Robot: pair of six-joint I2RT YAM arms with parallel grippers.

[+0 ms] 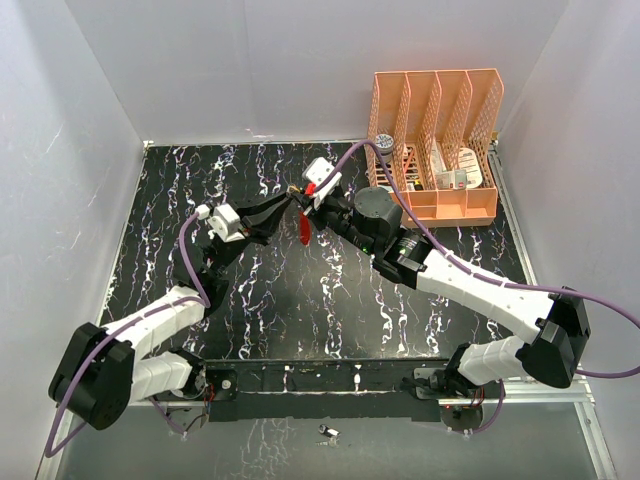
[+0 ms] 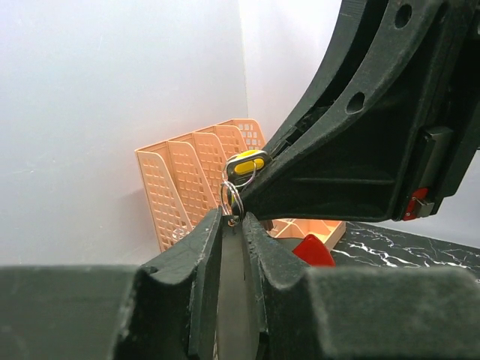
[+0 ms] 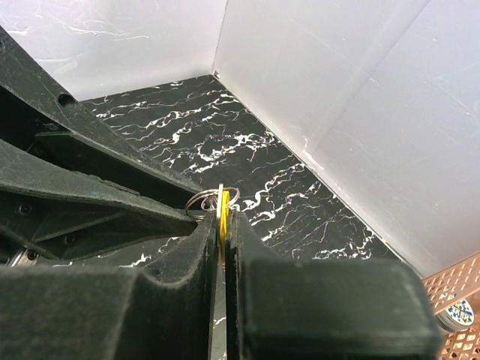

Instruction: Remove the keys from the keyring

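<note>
The left gripper [image 2: 233,222] reaches in from the left, raised off the black marbled tabletop [image 1: 300,300], its jaws drawn narrow and pinching the lower edge of the keyring [image 2: 232,199], a thin metal split ring. Holding the ring by its rim, rather than by anything hanging from it, looks meant to anchor it so the other arm has something fixed to work against.

Just right of that pinch, the ring stands roughly upright in the air between the two sets of fingertips, about mid-table and towards the far side. The yellow key [image 2: 247,163] sits at the ring's upper right. The red key [image 1: 303,228] hangs free below, on the near side of the meeting point, touched by neither gripper. Whether it is threaded on the same ring cannot be made out, though its dangling suggests so.

Further right, the right gripper [image 3: 224,217] comes in from the opposite side, closed tight on the yellow key's head. In its own wrist view the yellow shows as a thin strip edge-on between the pads. Gripping the head gives it leverage to slide or twist the key along the coil. By my reading, the yellow key is being worked off first and neither key is free yet.

At the far right corner stands an orange file organizer [image 1: 435,140], well apart from the work
</note>
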